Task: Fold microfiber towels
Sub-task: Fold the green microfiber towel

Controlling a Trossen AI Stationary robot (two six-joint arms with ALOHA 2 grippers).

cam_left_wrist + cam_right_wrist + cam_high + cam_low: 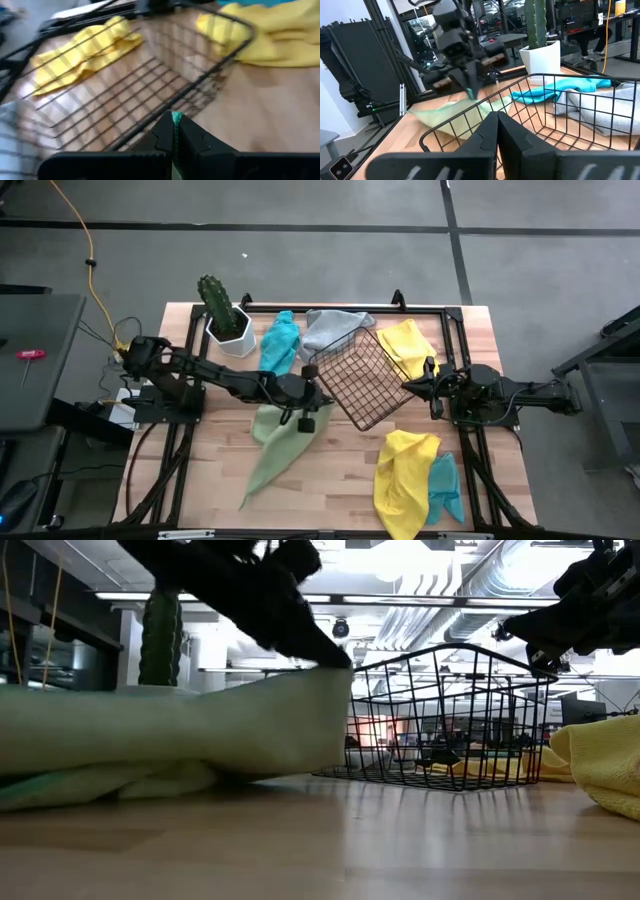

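Observation:
My left gripper [318, 402] is shut on the light green towel [275, 448] beside the left corner of the black wire basket [365, 380]. The towel runs from the gripper toward the table's near left. A teal towel [280, 345], a grey towel [335, 330] and a yellow towel [405, 345] lie at the far side of the basket. Another yellow towel [405, 470] lies over a teal one [447, 485] at the near right. My right gripper [420, 385] is shut with nothing in it, and hangs level by the basket's right corner. My left gripper pinches an edge of the light green towel [176, 119] between its two fingers. It comes from the table's left, slanting down. The held end [330, 680] is raised off the table. The rest [120, 775] trails down and lies bunched on the wood.
A cactus in a white pot [225, 320] stands at the far left. Black frame rails [440, 310] run along the table's far and side edges. Bare wood [340, 480] shows at the near middle.

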